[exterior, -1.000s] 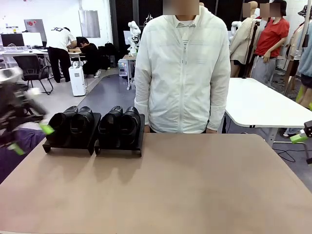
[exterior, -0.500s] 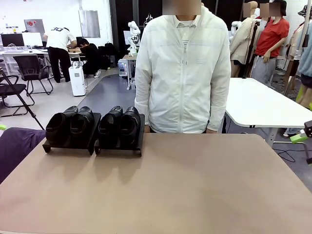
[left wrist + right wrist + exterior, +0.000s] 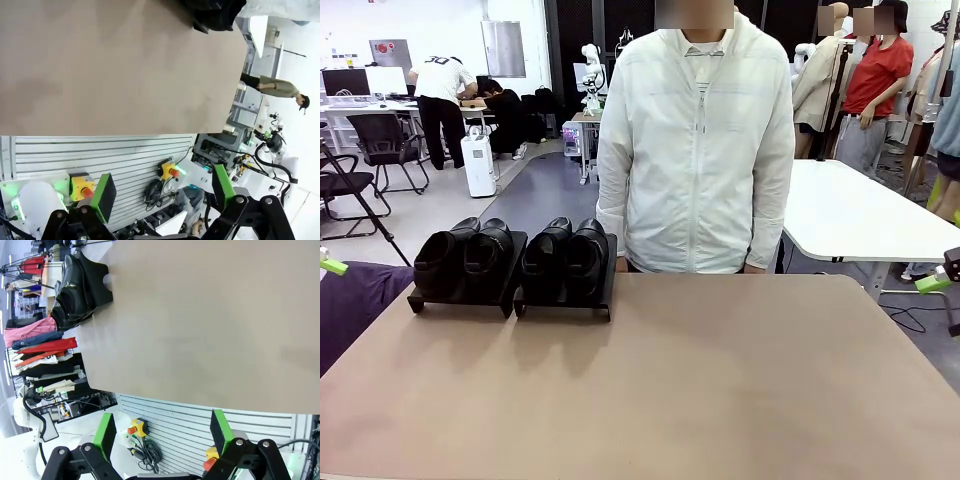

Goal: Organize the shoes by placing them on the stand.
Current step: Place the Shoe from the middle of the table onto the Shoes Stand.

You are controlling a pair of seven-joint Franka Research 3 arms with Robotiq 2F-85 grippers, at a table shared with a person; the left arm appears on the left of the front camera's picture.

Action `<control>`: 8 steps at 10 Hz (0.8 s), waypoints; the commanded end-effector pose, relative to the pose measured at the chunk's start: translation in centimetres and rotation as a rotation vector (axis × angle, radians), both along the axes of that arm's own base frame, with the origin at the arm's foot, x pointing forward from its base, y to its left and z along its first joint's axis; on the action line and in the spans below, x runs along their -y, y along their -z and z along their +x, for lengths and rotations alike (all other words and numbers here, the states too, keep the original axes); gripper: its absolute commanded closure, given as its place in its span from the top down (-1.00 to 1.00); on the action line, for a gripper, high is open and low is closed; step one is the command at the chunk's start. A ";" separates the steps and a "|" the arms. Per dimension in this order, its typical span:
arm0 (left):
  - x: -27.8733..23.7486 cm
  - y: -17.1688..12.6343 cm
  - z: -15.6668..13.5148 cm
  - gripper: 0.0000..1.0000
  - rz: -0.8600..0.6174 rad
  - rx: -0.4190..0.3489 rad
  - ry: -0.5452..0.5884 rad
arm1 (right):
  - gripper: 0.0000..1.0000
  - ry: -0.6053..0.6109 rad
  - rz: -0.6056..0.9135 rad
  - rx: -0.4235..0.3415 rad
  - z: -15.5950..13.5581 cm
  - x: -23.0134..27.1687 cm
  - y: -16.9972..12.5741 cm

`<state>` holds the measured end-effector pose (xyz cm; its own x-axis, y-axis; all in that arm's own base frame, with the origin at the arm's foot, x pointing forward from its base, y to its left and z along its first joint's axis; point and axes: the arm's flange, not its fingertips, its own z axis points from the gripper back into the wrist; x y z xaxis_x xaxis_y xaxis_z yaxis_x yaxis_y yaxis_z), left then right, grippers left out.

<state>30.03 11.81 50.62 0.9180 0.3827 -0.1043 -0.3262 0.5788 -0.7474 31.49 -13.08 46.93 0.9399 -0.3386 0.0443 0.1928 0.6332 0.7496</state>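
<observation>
Four black shoes sit on the stand at the table's far left, toes away from me: one pair (image 3: 466, 258) on the left tray (image 3: 458, 302), the other pair (image 3: 566, 256) on the right tray (image 3: 564, 306). At the picture's left edge one green pad (image 3: 332, 266) of my left gripper shows, clear of the stand. A green pad (image 3: 932, 283) of my right gripper shows at the right edge. My left gripper (image 3: 163, 192) is open and holds nothing, off the table's near edge. My right gripper (image 3: 161, 432) is open too, with the shoes (image 3: 74, 296) far off.
A person in a white jacket (image 3: 695, 150) stands at the far edge, just right of the stand. A purple cloth (image 3: 358, 298) lies beside the table's left edge. A white table (image 3: 860, 215) stands at the back right. The brown tabletop (image 3: 700, 380) stretches bare in front.
My left arm, blurred beside the left tray a second ago, has pulled back leftward to the picture's edge. Shoes, stand and right gripper have not moved.
</observation>
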 end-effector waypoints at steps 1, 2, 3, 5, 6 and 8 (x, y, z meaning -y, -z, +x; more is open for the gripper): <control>-0.5 -0.1 -0.2 1.00 0.005 -0.009 -0.004 | 1.00 -0.019 -0.004 0.013 -0.1 0.3 0.0; -0.5 -0.1 -0.2 1.00 0.005 -0.009 -0.004 | 1.00 -0.019 -0.004 0.013 -0.1 0.3 0.0; -0.5 -0.1 -0.2 1.00 0.005 -0.009 -0.004 | 1.00 -0.019 -0.004 0.013 -0.1 0.3 0.0; -0.5 -0.1 -0.2 1.00 0.005 -0.009 -0.004 | 1.00 -0.019 -0.004 0.013 -0.1 0.3 0.0; -0.5 -0.1 -0.2 1.00 0.005 -0.009 -0.004 | 1.00 -0.019 -0.004 0.013 -0.1 0.3 0.0; -0.5 -0.1 -0.2 1.00 0.005 -0.009 -0.004 | 1.00 -0.019 -0.004 0.013 -0.1 0.3 0.0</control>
